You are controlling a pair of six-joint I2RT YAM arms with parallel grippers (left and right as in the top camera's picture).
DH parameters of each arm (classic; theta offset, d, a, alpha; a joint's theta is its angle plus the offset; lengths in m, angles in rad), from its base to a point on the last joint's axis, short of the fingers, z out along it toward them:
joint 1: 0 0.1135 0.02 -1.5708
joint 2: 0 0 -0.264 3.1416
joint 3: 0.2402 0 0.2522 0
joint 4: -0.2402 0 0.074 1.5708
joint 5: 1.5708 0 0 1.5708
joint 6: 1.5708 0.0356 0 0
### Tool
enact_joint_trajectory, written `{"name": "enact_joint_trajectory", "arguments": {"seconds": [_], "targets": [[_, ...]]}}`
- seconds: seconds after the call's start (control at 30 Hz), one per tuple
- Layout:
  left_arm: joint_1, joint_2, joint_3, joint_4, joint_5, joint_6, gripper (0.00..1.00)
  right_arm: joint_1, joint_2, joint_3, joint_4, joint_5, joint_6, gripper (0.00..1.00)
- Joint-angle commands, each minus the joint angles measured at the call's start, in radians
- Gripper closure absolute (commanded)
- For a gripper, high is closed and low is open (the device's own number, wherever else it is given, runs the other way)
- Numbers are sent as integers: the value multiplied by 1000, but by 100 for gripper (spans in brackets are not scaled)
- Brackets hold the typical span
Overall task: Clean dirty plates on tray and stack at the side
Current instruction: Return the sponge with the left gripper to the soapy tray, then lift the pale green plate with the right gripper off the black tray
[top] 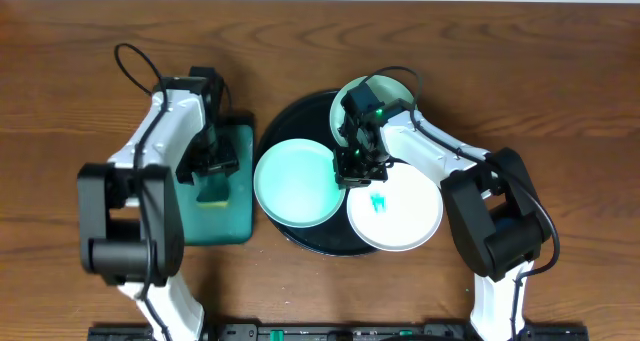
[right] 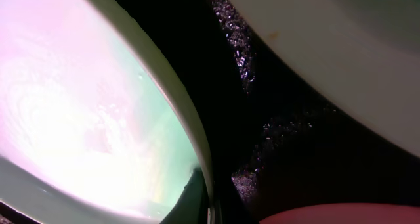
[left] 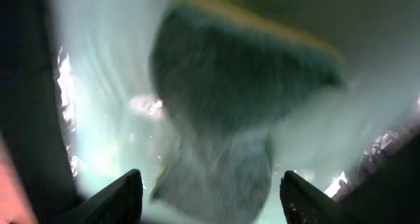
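The black round tray [top: 300, 121] holds three dirty plates. A mint green plate [top: 293, 184] lies at its left and fills the left of the right wrist view [right: 79, 106]. My right gripper [top: 352, 169] [right: 209, 201] is shut on this plate's right rim, one finger [right: 195, 198] inside the rim. A white plate [top: 400, 221] [right: 328, 46] with a teal smear [top: 378, 202] lies front right. A second mint plate [top: 390, 89] at the back is partly hidden by the right arm. My left gripper [top: 212, 171] [left: 213, 198] is open just over a green and yellow sponge [top: 212, 195] [left: 243, 99].
The sponge lies on a teal rectangular tray [top: 235, 219] left of the black tray. Bare wooden table [top: 560, 101] surrounds both trays. Wet droplets glisten on the black tray's floor [right: 282, 132] between the two plates.
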Motion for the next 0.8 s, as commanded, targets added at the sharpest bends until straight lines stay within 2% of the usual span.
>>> {"name": "enact_joint_trajectory", "arguments": {"seconds": [0.0,0.1,0.33,0.5,0.77], "targets": [[-12,-181,0,-38,1,-11,26,14,54,-36,8,51,-16,99],[-26,-308,0,-73,40,-16,21,14,53,-26,1,20,-26,99],[-45,-544,0,-154,66,-16,20,14,-35,17,-56,8,-101,99],[-45,-614,0,-208,67,-16,19,14,-130,48,-137,39,-117,99],[-45,-621,-1,-256,67,-16,19,-1,-258,48,-239,36,-130,98]]}}
